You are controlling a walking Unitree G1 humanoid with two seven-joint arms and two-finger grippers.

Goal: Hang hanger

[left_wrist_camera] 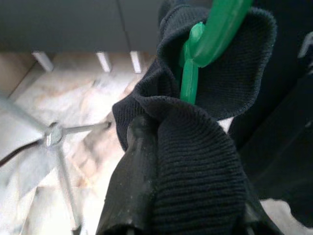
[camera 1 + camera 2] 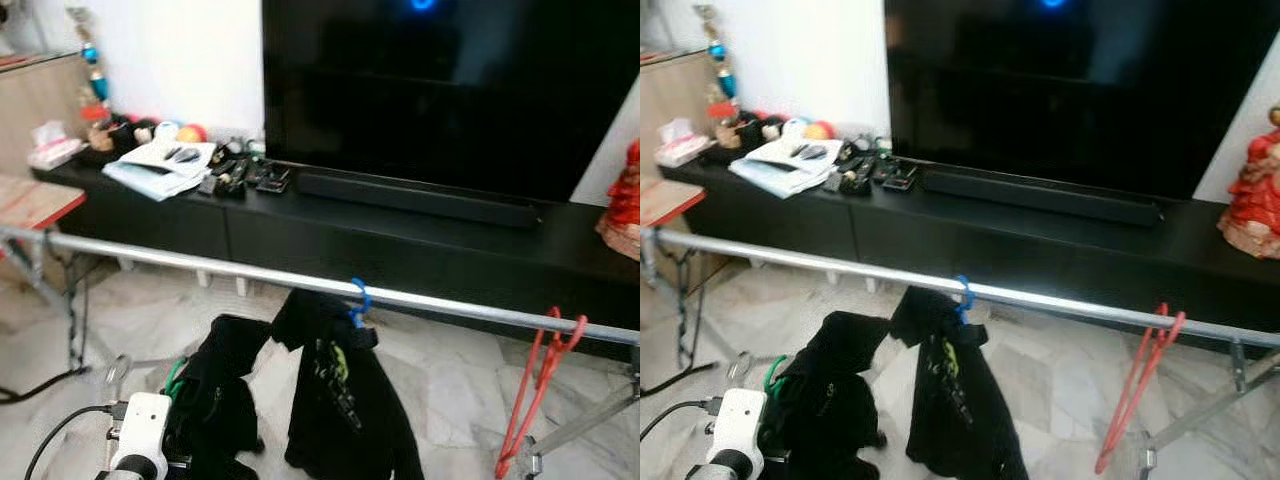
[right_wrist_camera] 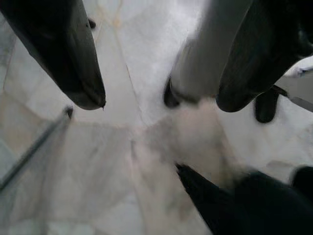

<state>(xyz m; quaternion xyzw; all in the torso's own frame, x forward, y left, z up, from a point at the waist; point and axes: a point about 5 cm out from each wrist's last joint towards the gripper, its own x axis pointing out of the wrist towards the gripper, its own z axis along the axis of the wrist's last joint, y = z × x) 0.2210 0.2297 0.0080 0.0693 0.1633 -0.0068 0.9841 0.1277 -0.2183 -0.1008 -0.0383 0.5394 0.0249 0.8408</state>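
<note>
Your left gripper point(image 1: 188, 161) is clamped on the black garment point(image 2: 215, 395) carrying the green hanger point(image 1: 208, 41), low and left beneath the rail point(image 2: 200, 262), so you next lift its hook over that rail, while your right gripper point(image 3: 159, 100) moves, fingers apart.

Rail point(image 2: 200, 262): bare silver metal, bright glare along its length.
Blue hanger point(image 2: 360, 298): bright blue hook over the rail, carrying a black garment point(image 2: 335, 395) with a small yellow-green print on the chest.
Red hanger point(image 2: 535, 385): plain red.
Green hanger point(image 1: 208, 41): vivid green, wrapped in a black ribbed knit garment point(image 1: 200, 161).
Left pincer point(image 1: 181, 215): black fingers; white wrist housing.
Right pincer point(image 3: 161, 73): black fingers.
Floor point(image 2: 450, 370): pale marble, grey and tan veining.
TV cabinet point(image 2: 420, 250): black.
Television point(image 2: 450, 90): black screen, blue light at top.
Figurine point(image 2: 1252, 185): red.
</note>
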